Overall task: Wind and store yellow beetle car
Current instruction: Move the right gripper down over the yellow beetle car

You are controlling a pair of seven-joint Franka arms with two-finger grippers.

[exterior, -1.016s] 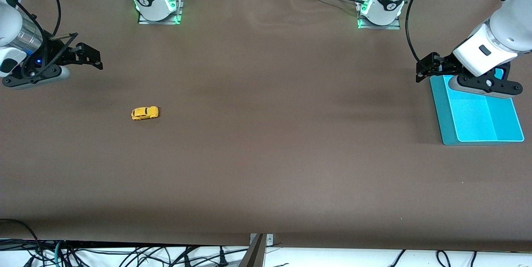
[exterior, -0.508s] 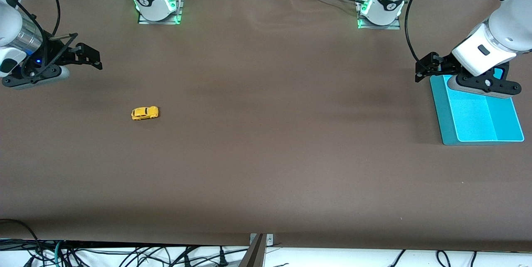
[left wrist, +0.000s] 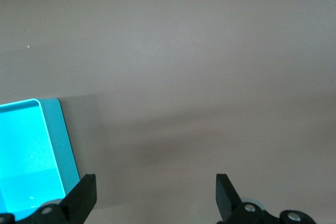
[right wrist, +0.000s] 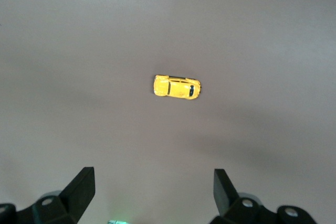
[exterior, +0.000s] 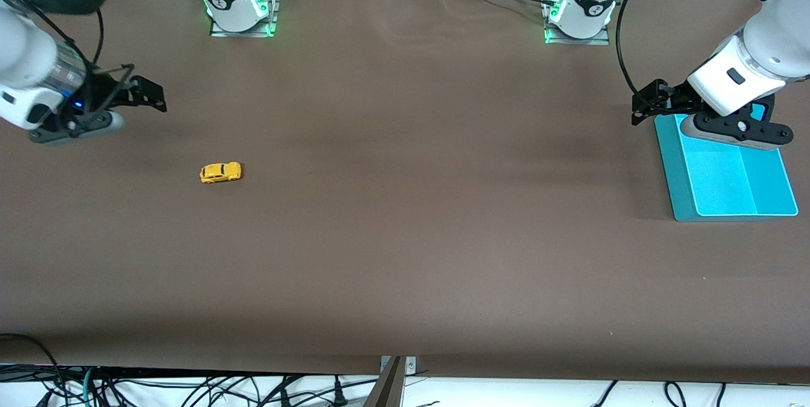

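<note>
The yellow beetle car (exterior: 220,172) stands on its wheels on the brown table, toward the right arm's end. It also shows in the right wrist view (right wrist: 176,87). My right gripper (exterior: 147,95) is open and empty, up in the air over the table, apart from the car. In its wrist view the gripper (right wrist: 153,190) has its jaws wide apart with bare table between them. My left gripper (exterior: 648,105) is open and empty, over the table at the edge of the cyan tray (exterior: 674,179). Its wrist view shows the gripper (left wrist: 156,195) and the tray's corner (left wrist: 55,135).
The cyan tray lies toward the left arm's end of the table and holds nothing that I can see. The two arm bases (exterior: 239,5) (exterior: 579,8) stand at the table's edge farthest from the front camera. Cables hang below the near edge.
My right gripper has moved a little toward the middle of the table and toward the car. The left arm has hardly moved. The car has not moved.
</note>
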